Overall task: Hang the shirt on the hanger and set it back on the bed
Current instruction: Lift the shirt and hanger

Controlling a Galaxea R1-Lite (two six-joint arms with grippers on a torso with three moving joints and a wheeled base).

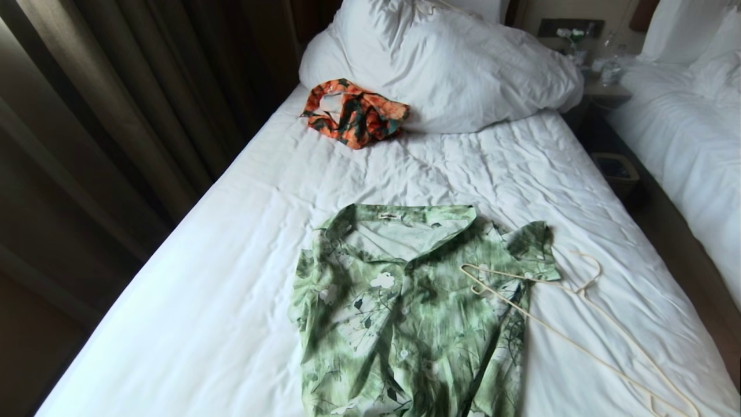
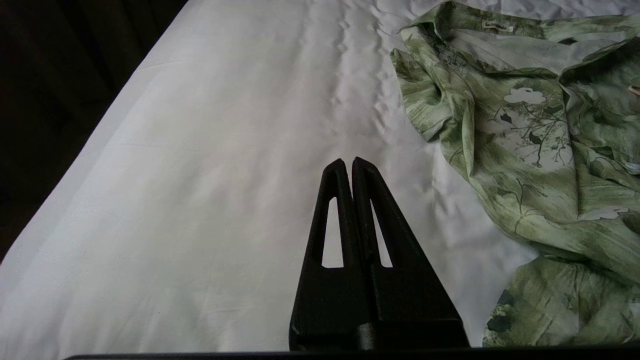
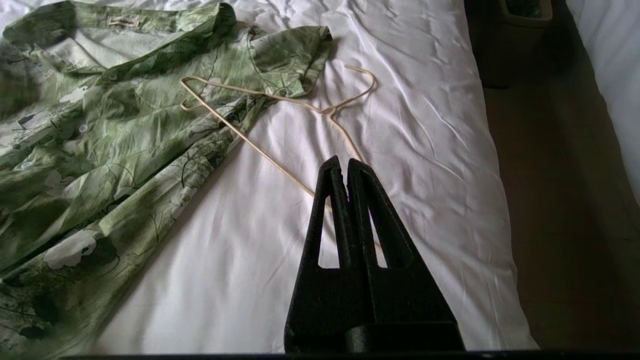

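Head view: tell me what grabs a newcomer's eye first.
The green floral shirt lies spread flat on the white bed, collar toward the pillow. The cream hanger rests at its right, one end overlapping the sleeve. Farther up, an orange patterned garment sits crumpled against the duvet.

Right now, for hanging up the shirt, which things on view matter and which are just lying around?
For the job: shirt, hanger, bed.
Lying about: orange patterned garment, duvet, second bed, small bin.
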